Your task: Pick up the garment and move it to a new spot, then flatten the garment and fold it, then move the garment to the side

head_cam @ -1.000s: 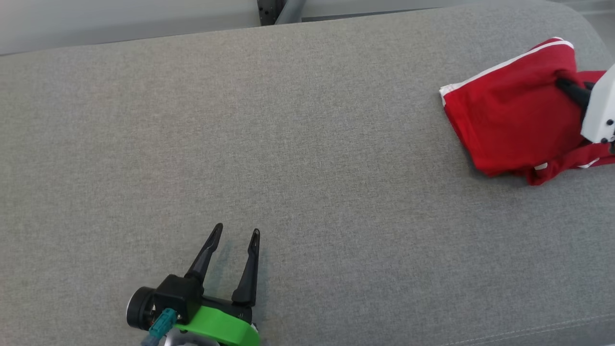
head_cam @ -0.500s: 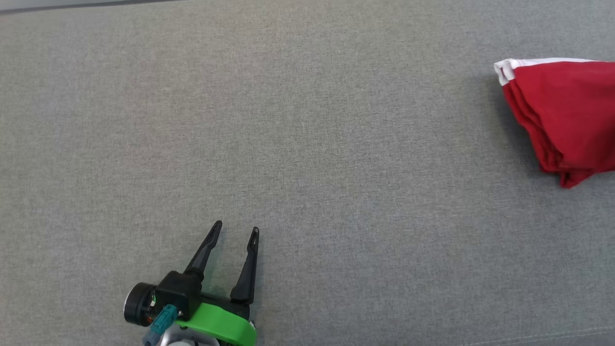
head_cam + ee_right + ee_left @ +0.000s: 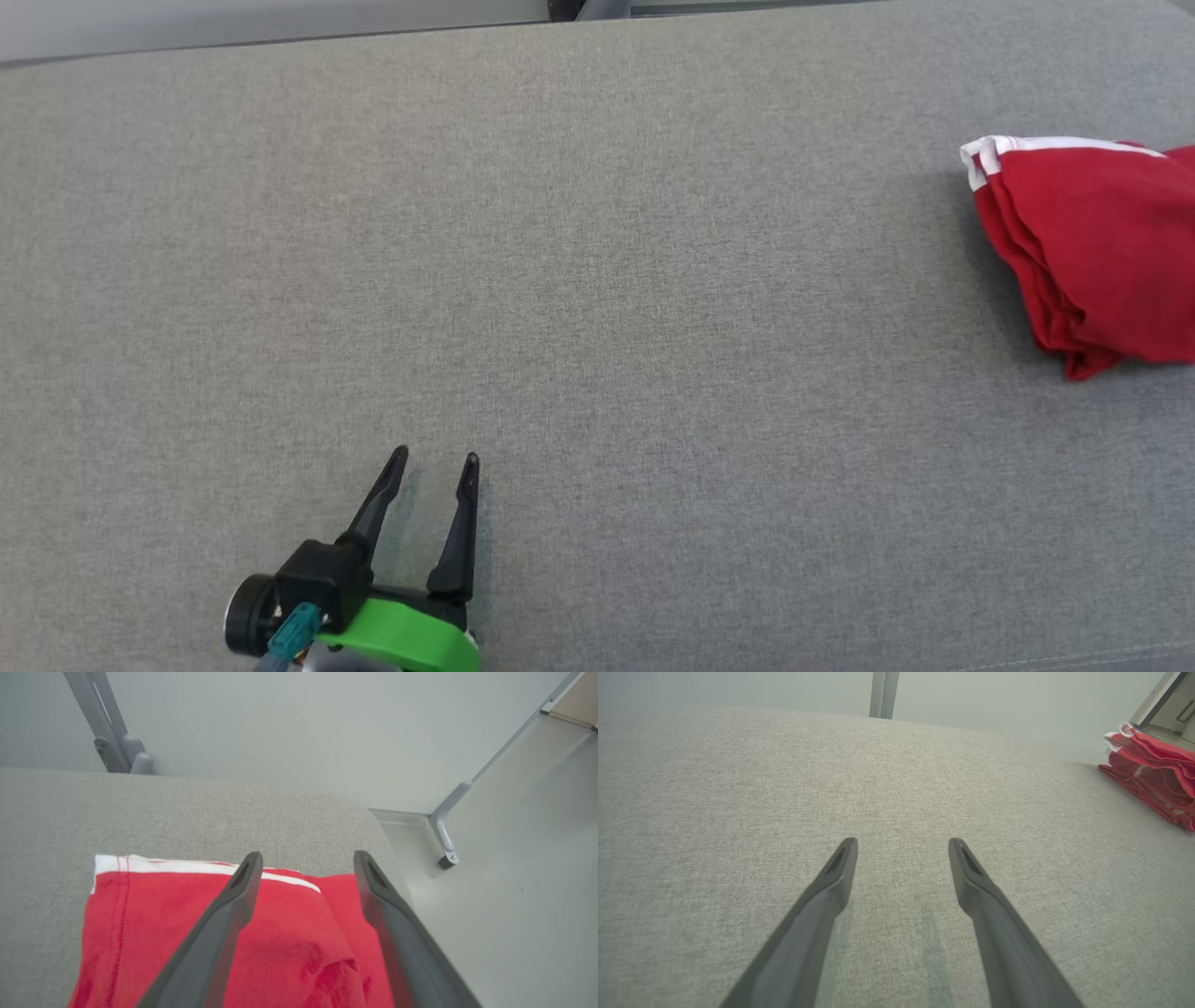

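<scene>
Well, at the near left of the surface point(image 3: 597, 280) our left gripper point(image 3: 436, 455) hovers low, fingers spread wide with nothing between them. It is well apart from the work, so we see little threat there. Past the bare middle, the folded red garment point(image 3: 1092, 252) lies at the right edge, close to the far right corner, its white trim toward the far edge. Over it our right gripper point(image 3: 307, 856) stands wide too, holding nothing. We judge the danger lies here: a finger pulling away could snag a loose layer and undo the fold, or nudge the bundle over the rounded edge onto the floor point(image 3: 514, 858).
</scene>
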Controlling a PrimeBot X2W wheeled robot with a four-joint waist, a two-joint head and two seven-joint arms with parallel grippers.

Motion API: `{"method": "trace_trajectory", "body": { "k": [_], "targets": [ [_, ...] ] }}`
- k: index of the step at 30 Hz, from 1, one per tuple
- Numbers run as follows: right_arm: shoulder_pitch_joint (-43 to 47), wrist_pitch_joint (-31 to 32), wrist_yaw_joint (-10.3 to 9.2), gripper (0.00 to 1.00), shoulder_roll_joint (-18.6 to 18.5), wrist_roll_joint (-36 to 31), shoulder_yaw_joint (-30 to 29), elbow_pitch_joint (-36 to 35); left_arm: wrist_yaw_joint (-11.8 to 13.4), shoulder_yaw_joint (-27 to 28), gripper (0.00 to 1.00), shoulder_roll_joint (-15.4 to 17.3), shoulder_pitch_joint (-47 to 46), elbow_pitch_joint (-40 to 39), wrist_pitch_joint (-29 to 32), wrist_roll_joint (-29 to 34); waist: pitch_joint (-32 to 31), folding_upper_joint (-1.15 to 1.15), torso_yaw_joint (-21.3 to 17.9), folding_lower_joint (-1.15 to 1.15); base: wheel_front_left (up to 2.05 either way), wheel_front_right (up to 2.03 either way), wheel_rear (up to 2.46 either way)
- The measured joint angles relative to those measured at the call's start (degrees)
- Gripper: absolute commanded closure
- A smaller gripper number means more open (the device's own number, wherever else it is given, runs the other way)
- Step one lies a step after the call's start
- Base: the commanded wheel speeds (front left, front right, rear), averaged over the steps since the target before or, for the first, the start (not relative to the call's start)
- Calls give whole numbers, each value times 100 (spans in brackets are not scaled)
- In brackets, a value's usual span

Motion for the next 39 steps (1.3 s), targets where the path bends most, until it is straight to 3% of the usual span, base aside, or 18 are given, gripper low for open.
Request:
{"method": "trace_trajectory", "body": {
  "k": [5, 9, 15, 17, 22, 31, 39],
  "targets": [
    [737, -973, -1, 0, 170, 71, -548, -1010, 168, 314, 0, 0, 249, -56, 1, -108, -363, 0, -15, 0, 0, 0, 0],
    [1818, -1439, -1, 0, 497, -257, -1087, -1714, 238, 528, 0, 2, 425, -83, 0, -165, -664, 0, -12, 0, 0, 0, 0],
    [3540, -1866, -1, 0, 1682, -995, -1536, -2598, 237, 691, 0, 1, 548, -36, 1, -78, -1059, 0, 55, 0, 0, 0, 0],
    [4075, -1985, -1, 0, 2183, -1680, -1746, -2793, 225, 738, 0, 1, 571, -47, 0, -53, -1198, 0, 104, 0, 0, 0, 0],
    [4725, -2025, 0, 0, 3082, -2364, -1780, -3155, 149, 738, 0, 1, 623, -152, 1, -51, -1333, 0, 214, 0, 0, 0, 0],
    [5003, -2030, 0, 0, 3426, -2766, -2223, -3785, 107, 720, 0, 1, 630, -125, 0, -78, -1486, 0, 271, -1, 0, 0, 0],
    [4987, -2031, -1, 0, 3433, -2607, -2286, -3599, 57, 687, 0, 1, 629, -1, 1, -77, -1529, 0, 275, 0, 0, 0, 0]
  ]
}}
